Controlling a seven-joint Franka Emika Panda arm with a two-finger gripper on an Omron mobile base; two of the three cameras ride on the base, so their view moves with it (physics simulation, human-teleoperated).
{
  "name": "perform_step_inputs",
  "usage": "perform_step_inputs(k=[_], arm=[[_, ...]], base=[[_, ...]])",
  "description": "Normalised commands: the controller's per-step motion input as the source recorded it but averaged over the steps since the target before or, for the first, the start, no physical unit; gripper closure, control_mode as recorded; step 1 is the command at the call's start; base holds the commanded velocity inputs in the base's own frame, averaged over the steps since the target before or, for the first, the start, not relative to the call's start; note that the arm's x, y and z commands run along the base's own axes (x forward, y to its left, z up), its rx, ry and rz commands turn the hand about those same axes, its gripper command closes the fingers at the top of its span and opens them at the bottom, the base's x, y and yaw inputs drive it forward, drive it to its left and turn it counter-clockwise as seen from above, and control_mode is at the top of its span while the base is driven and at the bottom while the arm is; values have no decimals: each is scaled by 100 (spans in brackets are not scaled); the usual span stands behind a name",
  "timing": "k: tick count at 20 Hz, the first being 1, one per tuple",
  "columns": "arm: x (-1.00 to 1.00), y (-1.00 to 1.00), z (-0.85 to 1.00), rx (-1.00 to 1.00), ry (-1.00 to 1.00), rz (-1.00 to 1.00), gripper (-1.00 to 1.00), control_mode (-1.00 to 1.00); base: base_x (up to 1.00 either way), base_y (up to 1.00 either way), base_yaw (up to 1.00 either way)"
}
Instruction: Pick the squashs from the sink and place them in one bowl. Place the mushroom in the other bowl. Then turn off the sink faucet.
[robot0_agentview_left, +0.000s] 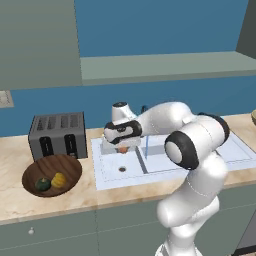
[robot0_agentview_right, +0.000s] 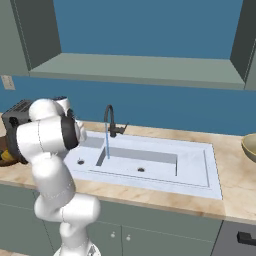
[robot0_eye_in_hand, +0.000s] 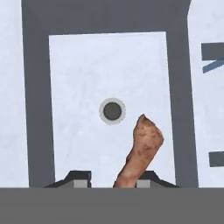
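My gripper (robot0_eye_in_hand: 111, 180) hangs over the left basin of the sink (robot0_agentview_left: 197, 167), fingers pointing down, and between them sits the mushroom (robot0_eye_in_hand: 142, 151): a small reddish-brown lump with a mottled, rough-looking skin, a rounded head and a narrower stem that runs down into the gap between my fingertips (robot0_eye_in_hand: 80, 180). My fingers stand narrowed on that stem, so I have the mushroom pinched; in the left base view it shows as a small orange-brown spot just under my hand, above the basin floor. Below it in the hand view is the pale basin bottom with its dark round drain hole (robot0_eye_in_hand: 112, 110). A thin blue stream of water falls from the dark gooseneck faucet (robot0_agentview_right: 111, 120) into the sink. Left of the sink, in front of the grey toaster (robot0_agentview_left: 56, 135), the wide dark wooden bowl (robot0_agentview_left: 47, 167) holds the dark green squash (robot0_agentview_left: 42, 184) and the yellow squash (robot0_agentview_left: 59, 180) side by side. The olive-tan bowl (robot0_agentview_right: 249, 147) stands on the counter well to the right of the sink.
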Motion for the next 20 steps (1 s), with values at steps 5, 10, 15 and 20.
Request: perform_step_inputs(k=[5,10,15,20], arm=[[-100,-16,100,0,0,-10,100,-100],[-95,-18,88,0,-4,-11,100,-100],[-11,0,9,0,-7,0,100,-100],[-12,-1,-1,0,0,0,100,-100]], base=[[0,0,0],[0,0,0],[0,0,0],[0,0,0]])
